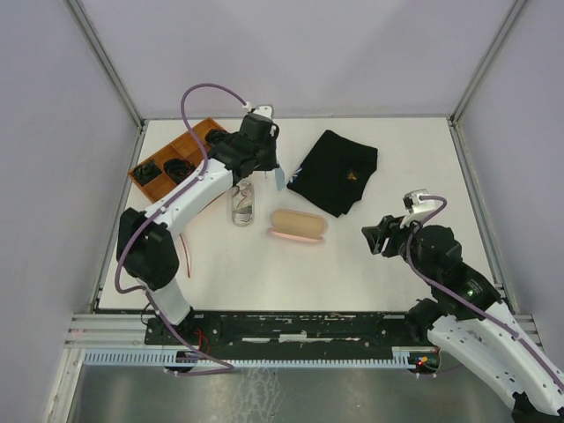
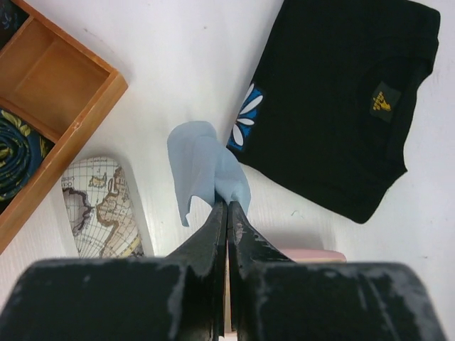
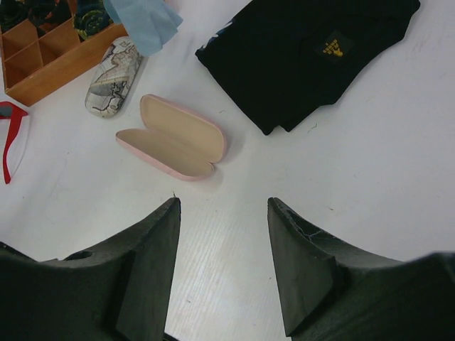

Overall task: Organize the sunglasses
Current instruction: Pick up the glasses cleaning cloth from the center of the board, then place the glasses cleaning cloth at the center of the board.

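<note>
Pale-blue soft cloth (image 2: 202,167) hangs clenched in left claw (image 2: 227,207) above white tabletop (image 2: 178,64), probably destined for the open oblong pink glasses case (image 3: 174,138); right claw (image 3: 224,213) released, idle.

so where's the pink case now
Top view: the pink glasses case lies open mid-table, right of the map-print case, in front of the black shirt.

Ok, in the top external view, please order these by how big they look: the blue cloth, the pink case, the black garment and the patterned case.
Largest to smallest:
1. black garment
2. pink case, lying open
3. patterned case
4. blue cloth, clearly smallest, although it is lifted nearer the camera
</note>
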{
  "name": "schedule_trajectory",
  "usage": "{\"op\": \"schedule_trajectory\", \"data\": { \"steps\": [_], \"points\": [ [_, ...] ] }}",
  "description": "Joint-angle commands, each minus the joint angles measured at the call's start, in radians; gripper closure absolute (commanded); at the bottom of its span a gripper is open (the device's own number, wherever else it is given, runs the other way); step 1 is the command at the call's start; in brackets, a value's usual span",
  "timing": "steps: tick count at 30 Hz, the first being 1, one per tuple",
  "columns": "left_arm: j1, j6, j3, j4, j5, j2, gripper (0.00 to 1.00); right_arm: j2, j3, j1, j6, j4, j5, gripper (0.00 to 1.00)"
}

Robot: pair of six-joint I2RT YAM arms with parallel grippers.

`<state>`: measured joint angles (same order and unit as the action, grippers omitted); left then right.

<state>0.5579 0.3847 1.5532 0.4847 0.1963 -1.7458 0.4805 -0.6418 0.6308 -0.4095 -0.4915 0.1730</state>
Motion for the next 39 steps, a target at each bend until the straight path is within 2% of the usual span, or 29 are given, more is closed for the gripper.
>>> {"op": "schedule_trajectory", "data": {
  "steps": [1, 10, 16, 20, 27, 32, 35, 39],
  "points": [
    [0.001, -0.001, -0.038, 0.046, -0.040, 0.086, 0.97, -0.029, -0.013, -0.003, -0.012, 0.015, 0.046, 0.40],
    [0.000, 0.005, -0.116, 0.095, -0.043, 0.252, 0.97, 0.001, -0.033, -0.003, 0.028, 0.029, 0.047, 0.40],
    [0.002, 0.033, -0.256, 0.117, -0.056, 0.426, 0.97, 0.052, -0.047, -0.003, 0.048, 0.055, 0.032, 0.40],
    [0.021, 0.052, -0.356, 0.113, -0.131, 0.504, 0.97, 0.077, -0.048, -0.003, 0.053, 0.081, 0.004, 0.40],
    [0.282, 0.139, -0.473, 0.008, -0.130, 0.525, 0.97, 0.092, -0.044, -0.003, 0.048, 0.107, -0.011, 0.40],
    [0.449, 0.168, -0.474, -0.094, -0.129, 0.485, 0.97, 0.083, -0.039, -0.003, 0.032, 0.101, -0.001, 0.40],
    [0.497, 0.164, -0.525, -0.163, -0.131, 0.484, 0.97, 0.087, -0.038, -0.003, 0.032, 0.098, -0.001, 0.40],
    [0.501, 0.180, -0.709, -0.304, -0.122, 0.520, 0.97, 0.109, -0.035, -0.003, 0.030, 0.098, -0.019, 0.40]
  ]
}}
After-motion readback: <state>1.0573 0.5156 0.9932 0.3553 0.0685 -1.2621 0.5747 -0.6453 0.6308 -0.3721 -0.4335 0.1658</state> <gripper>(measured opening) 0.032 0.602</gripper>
